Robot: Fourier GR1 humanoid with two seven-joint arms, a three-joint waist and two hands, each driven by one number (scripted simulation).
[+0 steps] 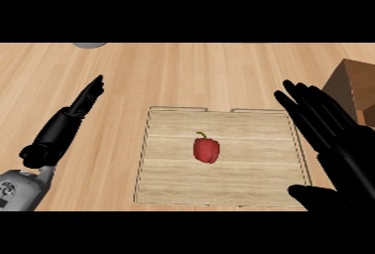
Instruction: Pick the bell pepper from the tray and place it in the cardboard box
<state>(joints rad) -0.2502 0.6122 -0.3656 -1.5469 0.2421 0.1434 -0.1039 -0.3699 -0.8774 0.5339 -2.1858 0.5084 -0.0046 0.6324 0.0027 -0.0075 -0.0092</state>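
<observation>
- Bench (190,69): light wood-grain top, planks running toward the far side; carries every item listed below.
- Grey object (89,44): only a rounded sliver shows at the far left edge of the bench; what it is cannot be told.
- Left forearm (18,191): grey casing, enters from the lower left corner.
- Left hand (62,126): black, seen edge-on, fingers straight and together, tips pointing toward the far side of the bench. Holds nothing. Lies left of the tray, apart from it.
- Tray (172,186): pale wooden, square, low rim, with a notched handle gap in the middle of its far edge. Sits on the bench at the centre of the view, between the two hands.
- Bell pepper (207,150): red, with a short green stem curving toward the far side. Lies on the tray floor, about its middle, touched by neither hand.
- Right hand (333,136): black, large in the view, fingers spread and straight, thumb held out at the lower edge. Holds nothing. It overlaps the tray's right rim in the view; contact cannot be told.
- Cardboard box (353,84): brown, only its near corner and part of an opening show at the right edge, beyond the right hand and apart from the tray.
</observation>
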